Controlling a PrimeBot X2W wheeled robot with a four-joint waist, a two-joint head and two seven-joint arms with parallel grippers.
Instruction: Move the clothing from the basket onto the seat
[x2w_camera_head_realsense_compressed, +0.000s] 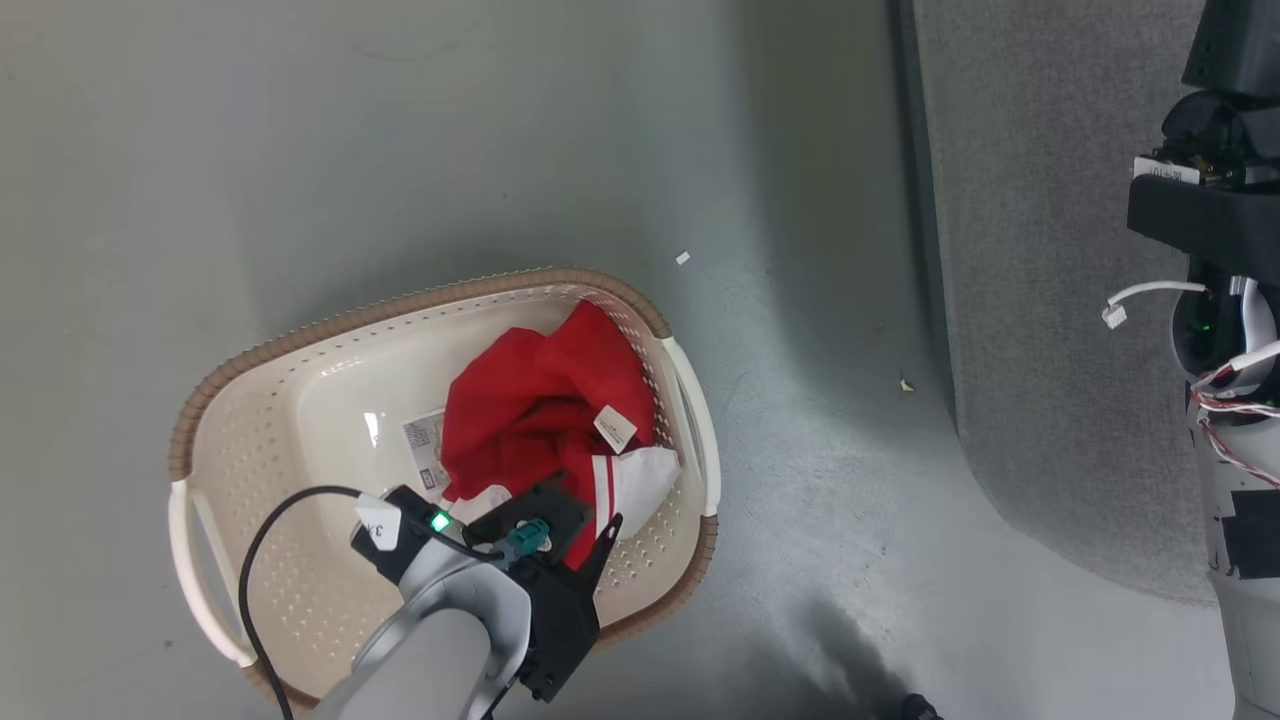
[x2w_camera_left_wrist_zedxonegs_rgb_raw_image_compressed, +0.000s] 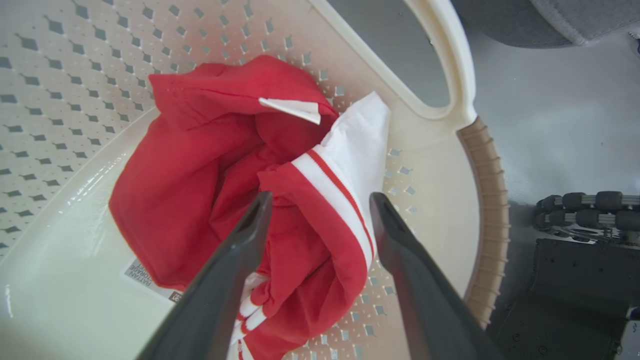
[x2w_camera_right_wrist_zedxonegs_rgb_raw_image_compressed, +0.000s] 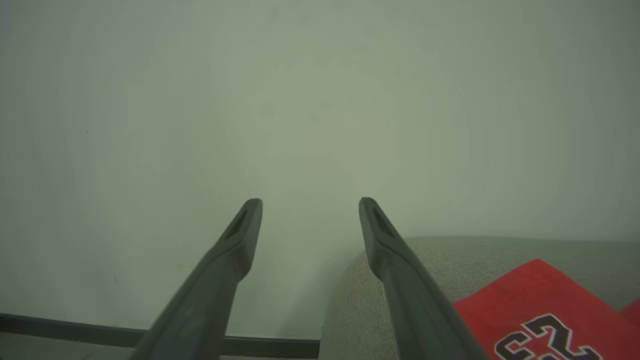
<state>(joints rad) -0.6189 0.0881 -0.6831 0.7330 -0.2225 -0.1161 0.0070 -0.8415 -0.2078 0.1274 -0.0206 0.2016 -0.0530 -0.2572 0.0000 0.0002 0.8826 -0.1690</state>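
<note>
One piece of the clothing lies crumpled in the basket, bunched against the wall by the right-hand handle. The basket stands on the grey floor at the left of the head view. The left gripper hangs just above the heap, its fingers spread wide and empty. They straddle a fold where the red cloth meets the white-striped band.

The fabric looks thin, light and limp. It should drape and trail when lifted, and could slip free if only one layer is pinched. The raised striped fold between the fingers looks like the best hold, since it gathers several layers. The small white label is too slight to pull on.

Further right, across the floor, is the seat. The right gripper is likewise spread open with nothing in it, pointing at a pale wall beside the seat's corner. A second red piece with dark numerals lies on the seat.
</note>
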